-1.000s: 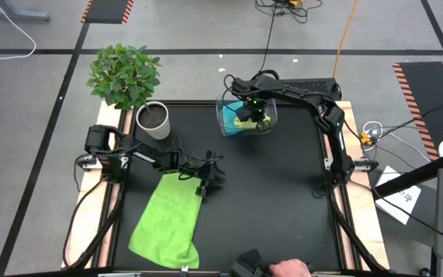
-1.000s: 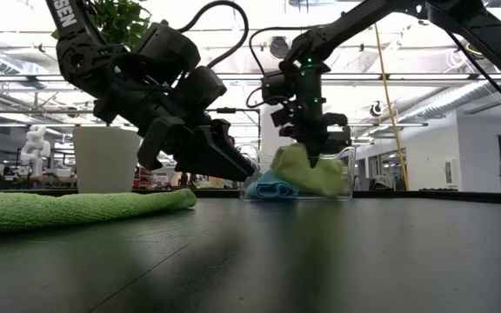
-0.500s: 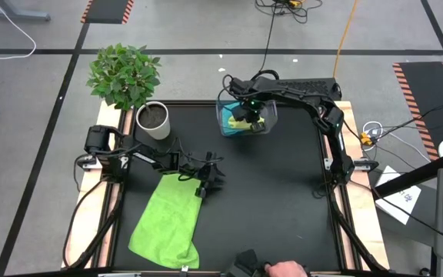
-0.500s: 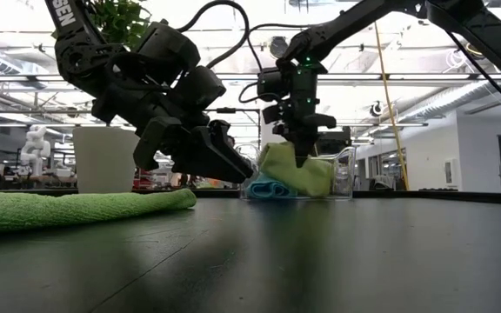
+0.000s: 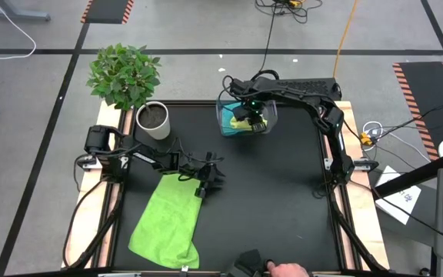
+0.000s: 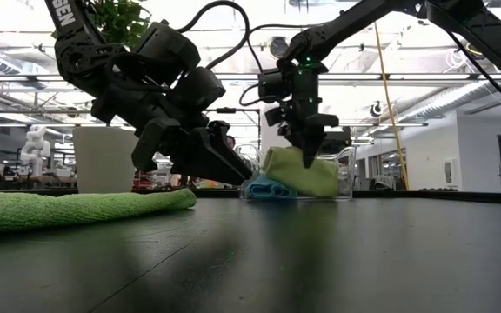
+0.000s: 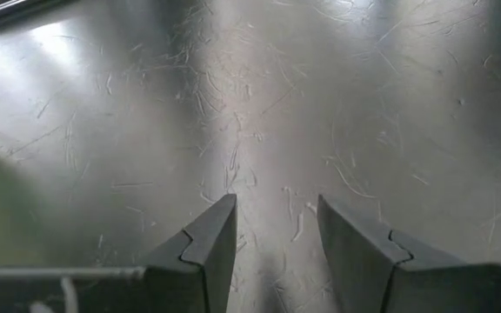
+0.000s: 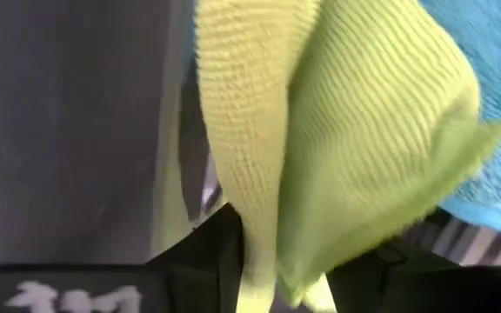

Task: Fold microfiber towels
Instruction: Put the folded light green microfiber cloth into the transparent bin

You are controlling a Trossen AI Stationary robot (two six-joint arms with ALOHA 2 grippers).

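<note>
Two green towels (image 5: 166, 221) (image 6: 301, 173) | right tool (image 6: 308, 158) over bin (image 6: 346, 178)

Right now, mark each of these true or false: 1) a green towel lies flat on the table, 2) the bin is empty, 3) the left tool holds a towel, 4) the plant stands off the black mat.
1) True: a lime-green towel lies spread on the table.
2) False: the clear bin holds a second green towel and a blue towel.
3) False: the left tool is open and empty beside the spread towel.
4) True: the potted plant stands just off the mat's far left corner.
</note>
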